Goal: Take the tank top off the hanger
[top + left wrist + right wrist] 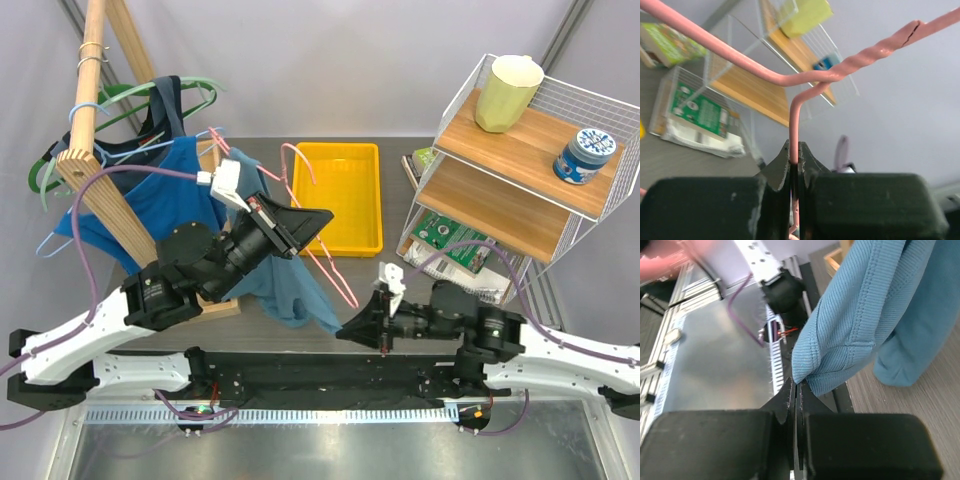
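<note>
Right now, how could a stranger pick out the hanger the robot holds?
Find the yellow tray mid-table. Just left of it runs a pink wire hanger, pinched by the left gripper. Unlike the hangers on the wooden rack, it is held over the table.

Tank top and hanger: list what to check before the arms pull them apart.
1. Hold on the hanger: the left gripper is shut on the pink hanger wire. Ok.
2. Hold on the cloth: the right gripper is shut on the tank top. Ok.
3. Depth of that bite: only a corner of the hem sits at the tips and may slip. Not ok.
4. Straps free of the hanger: the left arm hides them in the top view. Cannot tell.
5. Slack in the cloth: it sags between the grippers. Ok.
</note>
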Controlling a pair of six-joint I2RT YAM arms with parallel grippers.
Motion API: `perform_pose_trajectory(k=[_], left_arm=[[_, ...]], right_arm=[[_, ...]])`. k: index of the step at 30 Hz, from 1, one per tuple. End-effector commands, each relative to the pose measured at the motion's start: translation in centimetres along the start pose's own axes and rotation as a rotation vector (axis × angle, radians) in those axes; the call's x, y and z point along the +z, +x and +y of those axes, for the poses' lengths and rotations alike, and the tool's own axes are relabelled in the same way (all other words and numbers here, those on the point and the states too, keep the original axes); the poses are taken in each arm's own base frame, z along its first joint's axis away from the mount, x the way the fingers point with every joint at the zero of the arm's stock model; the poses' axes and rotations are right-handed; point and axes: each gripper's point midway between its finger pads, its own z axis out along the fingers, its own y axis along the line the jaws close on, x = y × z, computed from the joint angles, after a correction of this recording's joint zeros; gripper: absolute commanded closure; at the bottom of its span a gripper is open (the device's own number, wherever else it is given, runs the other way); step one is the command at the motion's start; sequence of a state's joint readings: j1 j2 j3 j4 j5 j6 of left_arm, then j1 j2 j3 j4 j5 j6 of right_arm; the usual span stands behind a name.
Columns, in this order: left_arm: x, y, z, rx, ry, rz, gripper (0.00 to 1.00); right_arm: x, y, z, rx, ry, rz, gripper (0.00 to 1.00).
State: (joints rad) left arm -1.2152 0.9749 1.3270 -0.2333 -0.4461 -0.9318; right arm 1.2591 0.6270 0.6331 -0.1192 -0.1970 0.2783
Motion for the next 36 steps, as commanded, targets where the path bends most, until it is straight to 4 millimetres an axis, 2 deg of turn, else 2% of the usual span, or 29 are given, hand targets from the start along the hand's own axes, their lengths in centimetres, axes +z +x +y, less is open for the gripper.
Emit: perform_pose_trajectory(k=[1,2,5,7,8,12,14,15,16,17,18,19,21,22,23,27,36], left_arm=[[-2.5,-1.0,-6.2,-0.140,0.241,0.085,1.00],[-3.2,-0.7,-6.7,-0.163,0.270,0.119,1.00],[-4.4,0.4,-6.7,-0.192,0.299,0.180,1.00],[-5.4,0.5,-6.5,-0.195,0.315,0.199,1.00],[-5.7,1.0,-6.2,-0.190,0.306,0.224,1.00],[-8.1,1.8,-7.2,-0.186,0.385,0.319,1.00],[-9.0,1.7,-7.5,-0.188,0.414,0.336,1.00],[-9.3,1.7,-7.7,-0.186,0.428,0.343,1.00],[-10.0,1.7,-8.0,-0.180,0.453,0.356,1.00],[-10.3,1.8,-8.1,-0.176,0.465,0.366,1.00],[-10.5,1.9,-8.2,-0.173,0.475,0.376,1.00],[-11.1,2.0,-8.5,-0.171,0.496,0.395,1.00],[-11.4,2.2,-8.6,-0.174,0.510,0.410,1.00],[-11.7,2.2,-8.7,-0.176,0.517,0.419,1.00],[-11.8,2.3,-8.5,-0.178,0.516,0.422,1.00],[-12.4,2.4,-8.3,-0.193,0.519,0.430,1.00],[-13.4,3.0,-7.7,-0.212,0.538,0.456,1.00]], right_arm=[[2.6,-3.3,-1.6,0.065,0.084,-0.167,0.99],[2.8,-4.2,-1.7,0.073,0.094,-0.196,0.99],[3.8,-5.2,-3.1,0.074,0.163,-0.224,0.99],[4.3,-5.4,-2.8,0.041,0.145,-0.216,0.98],[4.8,-5.6,-2.0,0.019,0.101,-0.197,0.98],[4.9,-5.8,-3.5,-0.028,0.177,-0.202,0.95],[4.9,-6.1,-3.9,-0.032,0.202,-0.217,0.88],[5.1,-6.0,-4.1,-0.031,0.208,-0.213,0.80],[5.1,-6.1,-3.9,-0.035,0.201,-0.212,0.62],[5.2,-6.5,-3.6,-0.038,0.190,-0.211,0.52],[5.5,-6.5,-3.3,-0.037,0.174,-0.200,0.30],[5.6,-6.7,-3.2,-0.037,0.171,-0.194,0.17],[5.7,-8.3,-2.9,-0.039,0.182,-0.186,0.01],[6.2,-8.2,-3.2,-0.059,0.191,-0.154,0.00],[6.2,-9.4,-2.8,-0.072,0.190,-0.155,0.00],[6.9,-11.9,-4.3,-0.137,0.288,-0.194,0.00],[8.6,-17.7,-3.4,-0.243,0.262,-0.370,0.00]])
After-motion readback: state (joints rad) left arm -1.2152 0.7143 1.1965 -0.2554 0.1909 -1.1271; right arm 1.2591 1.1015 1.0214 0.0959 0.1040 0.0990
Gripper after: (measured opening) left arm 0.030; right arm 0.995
